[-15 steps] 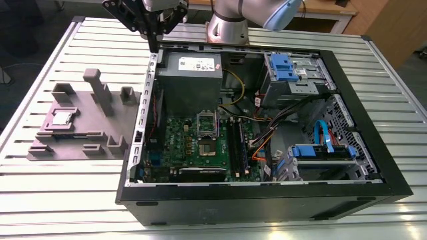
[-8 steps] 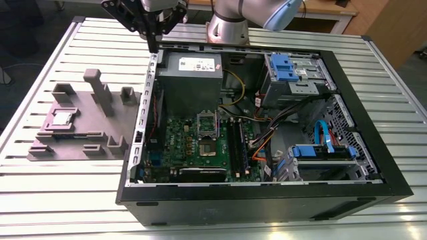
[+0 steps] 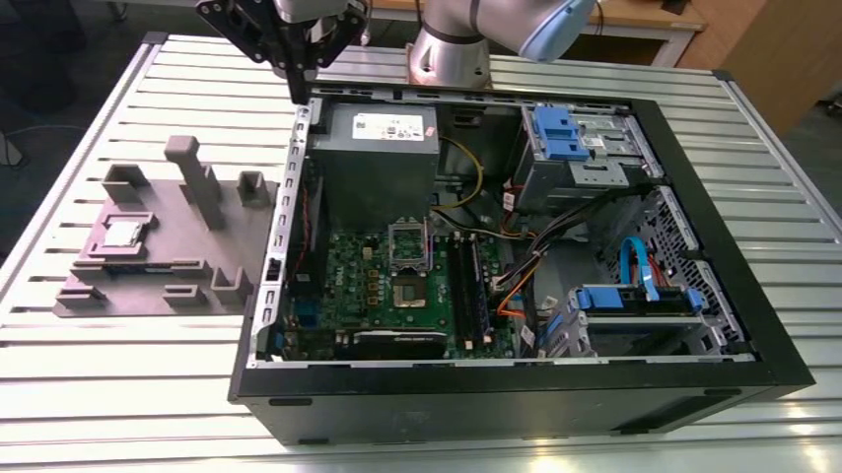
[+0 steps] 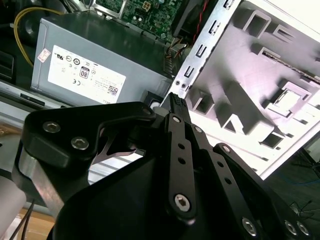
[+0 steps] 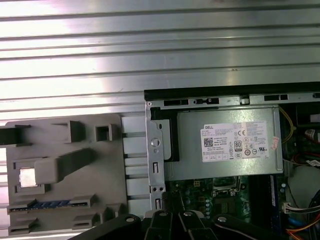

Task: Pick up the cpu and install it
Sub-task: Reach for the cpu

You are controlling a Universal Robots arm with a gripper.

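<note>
Fingers (image 3: 300, 87) closed on nothing hover over a corner of the case (image 3: 500, 399), with the cpu (image 3: 125, 234) seated in the grey tray (image 3: 224, 251) at about 7 o'clock from them in the exterior view, so pickup looks unstarted and calls for opening squarely above it.

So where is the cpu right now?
The cpu sits in a recess of the grey holder tray, at the exterior view's left of the open computer case, outside it.

Exterior view looks down — both wrist views share the case (image 4: 202, 52) (image 5: 155, 150).
</note>
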